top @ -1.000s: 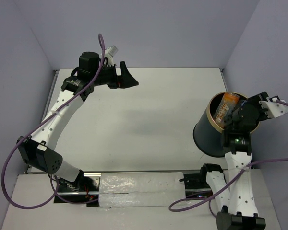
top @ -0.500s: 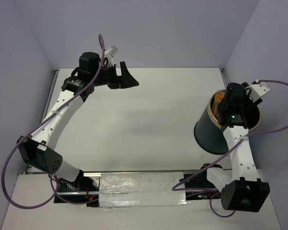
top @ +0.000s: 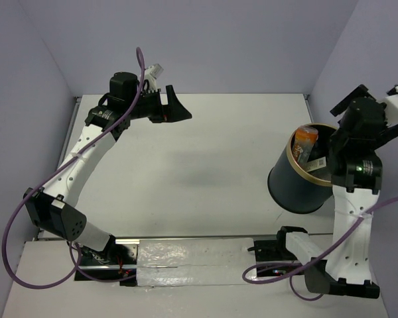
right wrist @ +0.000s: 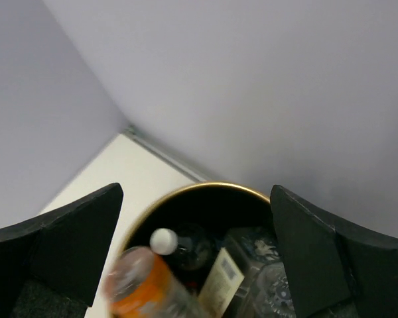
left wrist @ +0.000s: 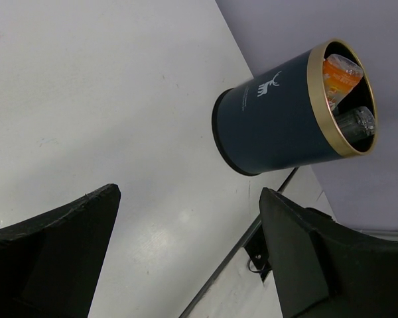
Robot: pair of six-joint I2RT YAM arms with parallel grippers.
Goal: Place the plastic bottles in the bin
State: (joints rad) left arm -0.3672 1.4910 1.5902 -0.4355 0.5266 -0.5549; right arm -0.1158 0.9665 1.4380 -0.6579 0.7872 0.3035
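The bin [top: 298, 189], dark navy with a gold rim [left wrist: 318, 99], stands upright at the table's right edge. Inside it an orange bottle [top: 306, 142] leans against the far-left wall; it looks blurred in the right wrist view [right wrist: 146, 285]. Other clear bottles [left wrist: 355, 122] and a pale label [right wrist: 219, 281] lie beside it in the bin. My right gripper [top: 350, 136] hangs open above the bin's mouth [right wrist: 196, 252], holding nothing. My left gripper [top: 176, 106] is open and empty over the far left of the table [left wrist: 186, 252].
Lilac walls close in the table at the back and on both sides. A rail with a plastic-wrapped strip [top: 192, 260] runs along the near edge between the arm bases. The bin sits close to the right wall.
My right gripper went from shut on the orange bottle to open, and the bottle now sits loose in the bin. The right arm lifted and moved toward the back wall. The left arm stayed still.
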